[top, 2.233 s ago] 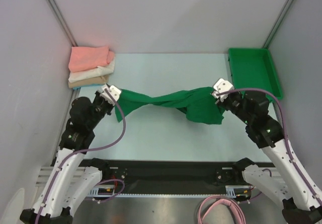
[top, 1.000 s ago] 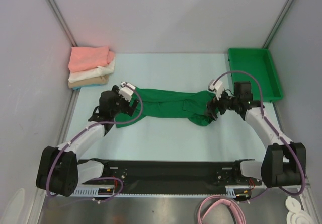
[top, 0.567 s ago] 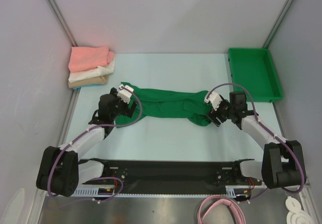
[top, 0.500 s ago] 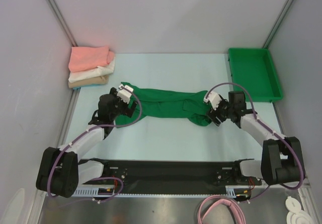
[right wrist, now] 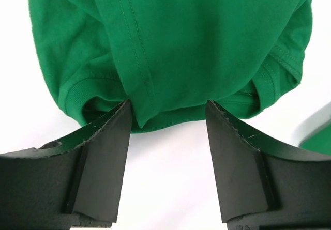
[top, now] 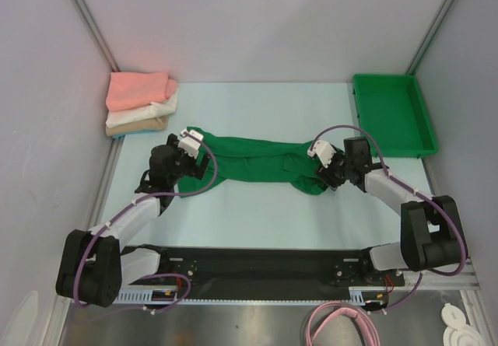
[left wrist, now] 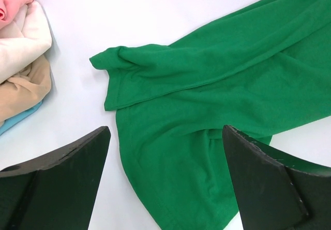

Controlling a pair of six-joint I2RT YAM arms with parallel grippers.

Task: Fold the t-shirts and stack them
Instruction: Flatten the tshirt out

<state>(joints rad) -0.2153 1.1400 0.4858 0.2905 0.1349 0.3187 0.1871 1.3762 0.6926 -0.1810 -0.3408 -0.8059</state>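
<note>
**green tee on the table, lining up both grabs**

i'm at the grab stage of folding the green t-shirt (top: pixel 253 163). it lies stretched sideways across the middle of the table (top: pixel 257 214), rumpled and doubled over at its right end, so not flat enough to fold yet

the left gripper (left wrist: pixel 165 132) is spread wide and holds nothing. it hangs over the shirt's left end, with cloth under the gap and a sleeve corner just ahead of the fingertips. the right gripper (right wrist: pixel 168 106) has its fingers apart too, straddling the bunched hem at the right end. that edge sits right between the tips, but nothing looks pinched

my read on the next move: close the right on that hem, drop the left onto a matching edge, then lift and spread the shirt. the right end is layered, so i could easily catch too many folds there

the stack of folded shirts (top: pixel 140 105) sits in the far left corner, near the left gripper and well apart from the right one
</note>
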